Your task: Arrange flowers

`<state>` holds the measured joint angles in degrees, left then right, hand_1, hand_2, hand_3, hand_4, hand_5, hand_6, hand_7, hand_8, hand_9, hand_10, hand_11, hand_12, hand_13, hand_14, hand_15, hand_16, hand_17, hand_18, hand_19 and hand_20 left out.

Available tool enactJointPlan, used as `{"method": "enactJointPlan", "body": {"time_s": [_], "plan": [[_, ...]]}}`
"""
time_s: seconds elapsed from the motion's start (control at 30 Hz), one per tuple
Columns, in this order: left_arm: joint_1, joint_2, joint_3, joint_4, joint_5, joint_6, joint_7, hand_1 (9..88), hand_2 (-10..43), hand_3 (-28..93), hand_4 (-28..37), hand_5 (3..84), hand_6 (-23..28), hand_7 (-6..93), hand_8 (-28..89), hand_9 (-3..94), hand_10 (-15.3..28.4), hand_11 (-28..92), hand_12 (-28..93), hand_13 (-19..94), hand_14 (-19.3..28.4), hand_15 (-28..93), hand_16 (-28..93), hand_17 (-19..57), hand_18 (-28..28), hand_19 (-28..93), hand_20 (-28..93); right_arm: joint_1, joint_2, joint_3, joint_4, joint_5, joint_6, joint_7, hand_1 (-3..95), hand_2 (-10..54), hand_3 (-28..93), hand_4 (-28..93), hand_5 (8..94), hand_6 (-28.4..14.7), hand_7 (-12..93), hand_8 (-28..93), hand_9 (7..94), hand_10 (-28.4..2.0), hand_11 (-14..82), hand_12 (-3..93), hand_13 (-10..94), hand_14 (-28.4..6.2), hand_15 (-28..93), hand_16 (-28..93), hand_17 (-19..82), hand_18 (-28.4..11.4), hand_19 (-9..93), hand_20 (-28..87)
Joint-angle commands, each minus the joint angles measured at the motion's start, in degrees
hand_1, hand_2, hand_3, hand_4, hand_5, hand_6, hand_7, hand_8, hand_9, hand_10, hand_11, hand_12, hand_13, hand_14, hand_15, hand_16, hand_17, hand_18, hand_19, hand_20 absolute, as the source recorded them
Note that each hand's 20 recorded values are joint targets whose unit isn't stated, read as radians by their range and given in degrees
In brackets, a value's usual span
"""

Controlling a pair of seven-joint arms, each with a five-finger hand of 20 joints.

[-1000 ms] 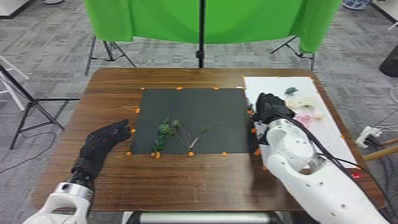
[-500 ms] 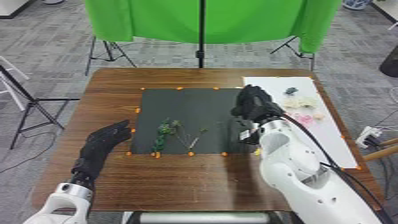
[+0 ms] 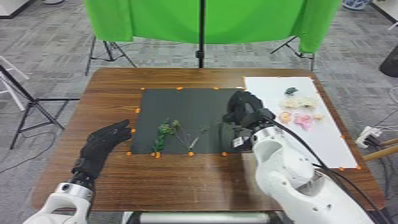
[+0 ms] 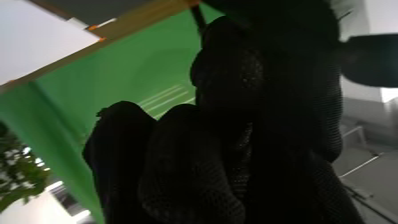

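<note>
The head view is showing a small pale label near the right wrist, its print too small to make out. Across the middle, a dark mat (image 3: 182,107) is lying on the brown tabletop (image 3: 108,95), with orange markers (image 3: 179,88) sitting around its edges. On its lower left part, a leafy green stem (image 3: 162,137) is lying beside some thin stems (image 3: 192,143), which are spreading apart toward their upper ends.

At the right of the frame, a white sheet (image 3: 275,85) is lying beside the mat. On it a small dark green sprig (image 3: 290,91) is resting highest, cream flowers (image 3: 298,103) are sitting below that, and a pink flower (image 3: 304,121) is lying lower still, between two peach-coloured blooms (image 3: 285,117). A green backdrop (image 3: 258,25) is hanging behind the tabletop at the top of the frame, and a dark pole (image 3: 202,30) is standing in front of it.

The right hand (image 3: 242,106) is blocking part of the mat's right side, and its white arm (image 3: 298,172) is covering part of the sheet's lower left. That hand is nearly closed, but whether it is holding anything cannot be told. The left hand (image 3: 105,139) is hovering just beside the mat's left edge, its fingers extending loosely toward the upper right and holding nothing.
</note>
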<state>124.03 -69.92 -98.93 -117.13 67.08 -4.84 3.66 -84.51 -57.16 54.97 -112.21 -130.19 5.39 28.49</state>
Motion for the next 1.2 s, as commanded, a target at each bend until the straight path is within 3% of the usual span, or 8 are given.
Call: {"method": "enactJointPlan", "body": {"time_s": [0.03,0.33,0.5,0.7,0.9,0.97,1.03,1.2], "plan": [[0.8,-0.46,-0.07,-0.08,0.00,-0.78,-0.53,25.9,-3.3,67,-20.8,44.6,6.5,7.3,-5,40.4,13.8,16,10,30,18.5,25,-1,1.9,14.5,12,20,-1.7,0.7,-2.3,-0.1,-1.7,-1.3,-2.7,87.7,-9.4,-28,59,77.9,-3.9,39,22,88.0,-10.8,55.0,24.8,94,-1.8,70,28,75,-9.3,93,64],[0.8,-0.45,-0.02,-0.06,0.05,-0.84,-0.44,25.9,-3.4,67,-20.8,44.6,6.5,7.2,-5,40.4,13.8,16,10,30,18.5,25,-1,1.9,14.5,12,20,-4.3,2.6,-1.2,-0.8,-2.2,-4.4,-3.5,86.2,-8.4,-28,54,74.7,-1.9,40,19,85.8,-11.5,54.2,25.6,92,-2.4,67,32,71,-9.9,93,63],[0.7,-0.51,-0.10,-0.01,0.11,-1.18,-0.56,26.0,-3.4,67,-20.8,44.6,6.5,7.3,-5,40.4,13.9,16,10,30,18.5,25,-1,1.9,14.5,12,20,-4.7,3.2,-0.2,-1.2,-1.3,-5.7,-3.9,83.4,-9.5,-28,49,73.6,-1.7,33,17,84.4,-12.1,53.8,25.7,91,-2.6,67,32,70,-10.2,93,63],[0.6,-0.50,-0.03,0.03,0.14,-1.36,-0.49,26.1,-3.4,67,-20.7,44.6,6.5,7.3,-5,40.2,13.8,16,10,30,18.5,25,-1,1.9,14.5,12,20,-4.2,3.1,-0.3,-0.7,-1.5,-5.0,-4.3,80.7,-9.5,-28,43,73.6,-1.9,29,17,83.8,-12.3,53.9,25.7,90,-2.9,67,32,69,-10.7,93,63],[0.8,-0.53,-0.07,-0.05,0.19,-1.41,-0.36,26.2,-3.6,67,-20.5,44.5,6.4,7.3,-5,40.2,13.9,16,10,30,18.4,24,-1,1.9,14.5,12,20,-5.1,3.0,1.7,-2.4,-1.4,-3.6,-3.6,77.2,-9.5,-28,46,73.2,-1.9,27,16,83.5,-12.5,53.7,25.9,90,-3.0,67,32,69,-10.9,93,63],[1.0,-0.54,-0.11,-0.12,0.09,-1.35,-0.33,26.2,-3.6,67,-20.5,44.4,6.3,7.4,-5,40.2,13.7,16,10,30,18.5,24,-1,1.9,14.5,12,20,-5.8,3.1,3.2,-3.5,-1.2,-4.3,-2.3,53.6,-9.5,31,5,73.1,-1.8,26,13,83.4,-12.6,53.4,26.1,90,-3.3,67,32,68,-11.2,93,63],[1.0,-0.50,-0.08,-0.08,0.10,-1.39,-0.34,26.3,-3.5,66,-20.6,44.4,6.3,7.4,-5,40.2,13.8,16,10,30,18.5,25,-1,1.9,14.5,12,20,-6.7,3.7,4.9,-4.9,-0.6,-6.6,-0.9,36.7,-9.4,61,-11,73.4,-1.4,27,-4,83.4,-13.1,52.9,26.1,90,-3.6,67,32,68,-11.4,93,63],[0.9,-0.21,-0.14,-0.14,0.07,-1.36,-0.33,26.3,-3.5,66,-20.6,44.4,6.3,7.3,-5,40.2,13.8,16,10,30,18.5,25,-1,1.9,14.5,12,20,-10.6,5.0,8.9,-7.9,1.7,-12.3,1.0,27.2,2.2,65,-13,76.8,-2.4,22,-8,86.1,-14.0,50.9,25.3,91,-4.9,67,31,69,-13.0,93,64]]}}
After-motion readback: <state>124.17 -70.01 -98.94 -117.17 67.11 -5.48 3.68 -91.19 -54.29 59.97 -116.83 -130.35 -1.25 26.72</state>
